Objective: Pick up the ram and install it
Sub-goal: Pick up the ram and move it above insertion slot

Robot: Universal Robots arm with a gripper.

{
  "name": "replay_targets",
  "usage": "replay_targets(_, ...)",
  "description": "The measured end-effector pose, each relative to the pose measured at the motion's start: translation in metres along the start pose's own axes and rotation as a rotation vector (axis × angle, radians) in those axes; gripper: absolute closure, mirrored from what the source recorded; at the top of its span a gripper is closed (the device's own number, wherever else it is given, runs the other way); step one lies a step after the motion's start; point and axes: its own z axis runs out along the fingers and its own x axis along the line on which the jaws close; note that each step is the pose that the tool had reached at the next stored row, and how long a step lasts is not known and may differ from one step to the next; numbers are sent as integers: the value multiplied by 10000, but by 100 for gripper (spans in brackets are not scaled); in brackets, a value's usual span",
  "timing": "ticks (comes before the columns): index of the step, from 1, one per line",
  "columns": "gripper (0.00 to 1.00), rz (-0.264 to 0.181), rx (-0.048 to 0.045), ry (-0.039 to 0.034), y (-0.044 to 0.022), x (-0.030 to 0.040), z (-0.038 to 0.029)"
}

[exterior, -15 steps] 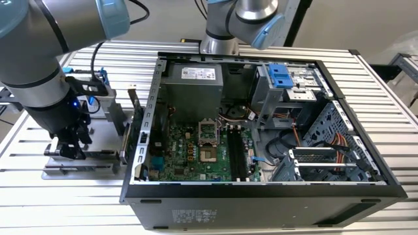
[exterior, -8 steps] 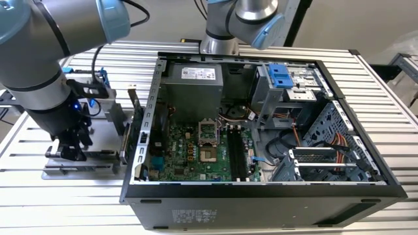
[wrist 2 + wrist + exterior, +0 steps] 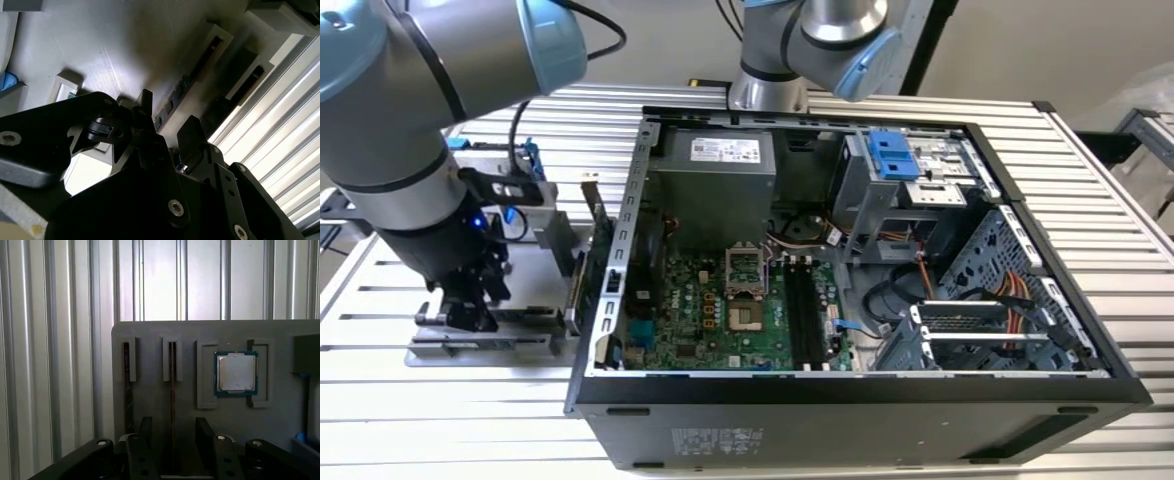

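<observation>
Over the gray holder (image 3: 150,332), on the exterior view's left of the open computer case (image 3: 854,395), the end effector (image 3: 175,432) hangs with its fingers apart. They straddle the ram (image 3: 172,385), which stands on edge in its slot, ungripped. Pickup is not yet done, and the motherboard's black slots (image 3: 803,315) look vacant.

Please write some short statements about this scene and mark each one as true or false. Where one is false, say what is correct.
1. The gripper has its fingers apart, one on each side of the ram. True.
2. The ram is already installed. False: it stands on edge in the gray holder.
3. A processor chip lies in a recess of the gray holder. True.
4. The computer case is closed. False: it is open, and the motherboard shows.
</observation>
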Motion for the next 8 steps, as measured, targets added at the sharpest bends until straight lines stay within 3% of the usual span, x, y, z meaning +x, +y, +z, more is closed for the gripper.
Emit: replay_targets(8,0,-6,0,0,0,0,24)
